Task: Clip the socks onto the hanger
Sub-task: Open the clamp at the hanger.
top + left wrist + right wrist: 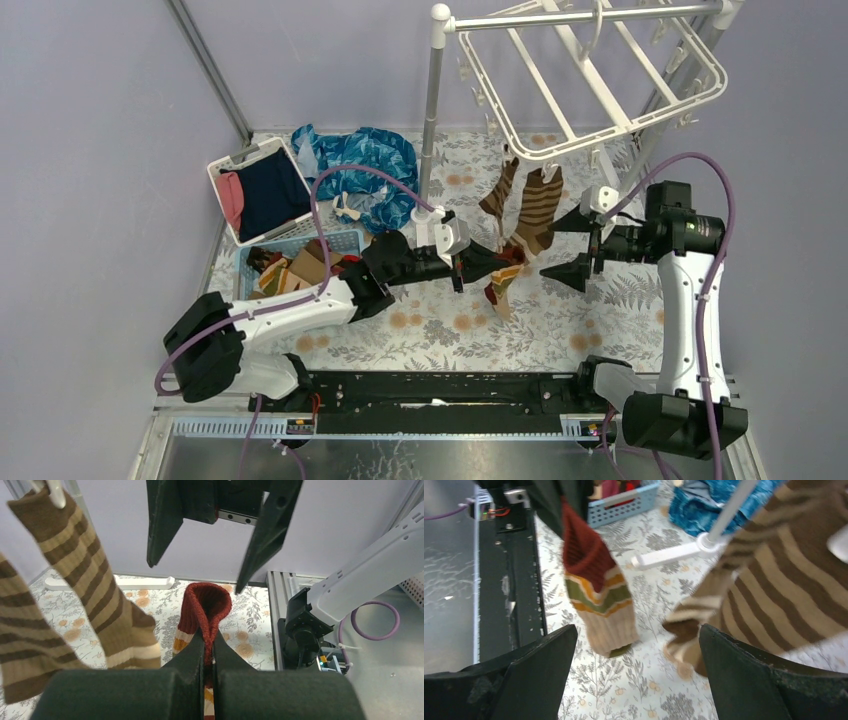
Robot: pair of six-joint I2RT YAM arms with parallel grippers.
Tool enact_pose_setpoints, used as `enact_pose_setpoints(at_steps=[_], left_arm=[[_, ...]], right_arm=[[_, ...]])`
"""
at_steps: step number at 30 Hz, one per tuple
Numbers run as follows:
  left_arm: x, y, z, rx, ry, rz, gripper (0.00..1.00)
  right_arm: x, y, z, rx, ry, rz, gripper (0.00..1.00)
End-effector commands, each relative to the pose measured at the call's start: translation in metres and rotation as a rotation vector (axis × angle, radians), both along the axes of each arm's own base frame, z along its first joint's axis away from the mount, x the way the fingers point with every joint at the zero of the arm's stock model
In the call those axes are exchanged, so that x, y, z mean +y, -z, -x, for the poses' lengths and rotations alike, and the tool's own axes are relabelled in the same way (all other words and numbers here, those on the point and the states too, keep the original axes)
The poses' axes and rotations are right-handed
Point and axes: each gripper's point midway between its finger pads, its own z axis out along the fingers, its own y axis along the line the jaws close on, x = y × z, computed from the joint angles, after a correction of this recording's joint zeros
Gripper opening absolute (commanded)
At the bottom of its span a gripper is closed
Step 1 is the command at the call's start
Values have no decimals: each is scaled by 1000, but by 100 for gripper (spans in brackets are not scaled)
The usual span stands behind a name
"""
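The white hanger [600, 70] hangs at the back right. Two brown striped socks [538, 210] dangle from its front clips, seen close up in the left wrist view [95, 590] and the right wrist view [774, 580]. My left gripper [490, 262] [210, 645] is shut on a sock with a red cuff and green and orange bands [205, 605] [596, 595], which droops below the striped pair. My right gripper [568, 246] [636, 630] stands wide open just right of it, holding nothing, its fingers [162, 520] pointing at the red cuff.
A blue basket [345, 240] with more socks sits at the left. Behind it are a white basket [225, 165] of navy and pink clothes and a blue patterned cloth [365, 165]. The grey rack pole [432, 110] rises mid-table.
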Motion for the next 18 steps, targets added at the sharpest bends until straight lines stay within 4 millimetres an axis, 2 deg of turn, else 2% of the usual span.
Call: enact_pose_setpoints(at_steps=[1,7,10,18], left_arm=[[-2,-16,-11,-55,-7,25,0],[-12,-25,-3,-26,63,68,0],[-13,-30,1,-19,87,91,0],[-14,-38,8,-2,135,141,0]], right_arm=[[25,-4,24,-42,-165,-73,100],[36,1,25,-36,-218,-99,98],[38,2,22,-41,-215,-106,93],[43,3,27,-24,-237,-140,82]])
